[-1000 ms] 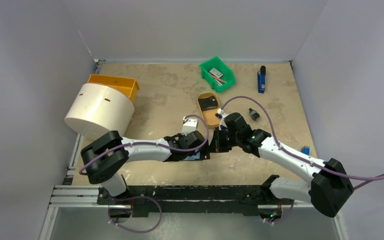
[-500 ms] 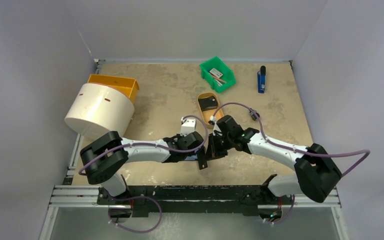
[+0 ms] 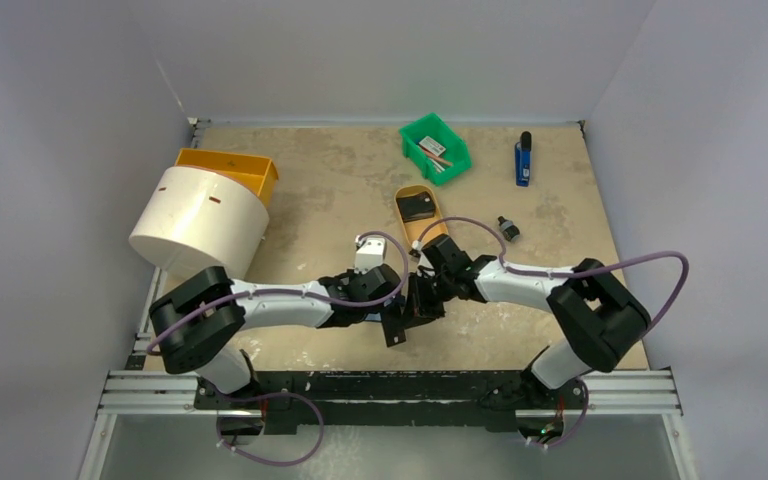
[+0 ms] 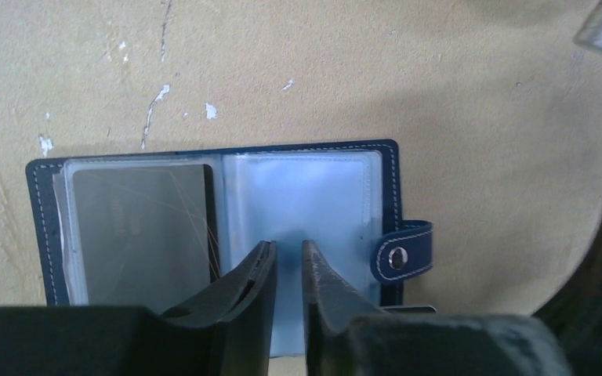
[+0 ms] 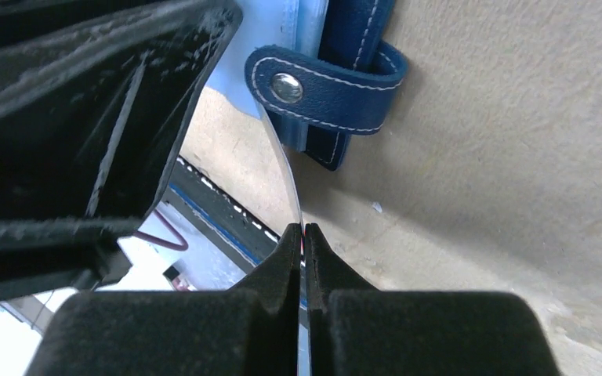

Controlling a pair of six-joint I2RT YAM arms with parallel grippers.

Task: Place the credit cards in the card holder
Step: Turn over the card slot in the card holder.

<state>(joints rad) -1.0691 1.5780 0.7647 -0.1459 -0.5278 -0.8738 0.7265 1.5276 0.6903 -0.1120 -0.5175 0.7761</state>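
Note:
The navy card holder point(image 4: 306, 188) lies open flat on the table, snap tab point(image 4: 401, 252) to the right. Its left sleeve holds a grey credit card point(image 4: 141, 227); the right sleeve shows pale blue lining. My left gripper point(image 4: 288, 247) hovers over the right sleeve's lower edge, jaws a narrow gap apart with nothing between them. My right gripper point(image 5: 302, 229) is shut on a thin credit card point(image 5: 284, 168) seen edge-on, bowed toward the card holder point(image 5: 337, 78) just under the tab. In the top view both grippers point(image 3: 400, 312) meet and hide the holder.
A tan oval tray point(image 3: 427, 232) with a black block point(image 3: 418, 207) sits just behind the grippers. A green bin point(image 3: 435, 147), a blue object point(image 3: 523, 160), a small black piece point(image 3: 507, 228), a white cylinder point(image 3: 198, 222) and an orange bin point(image 3: 230, 168) stand farther off.
The right arm has swung left and nearer, bringing its card to the card holder's tab side. The left jaws have parted slightly.

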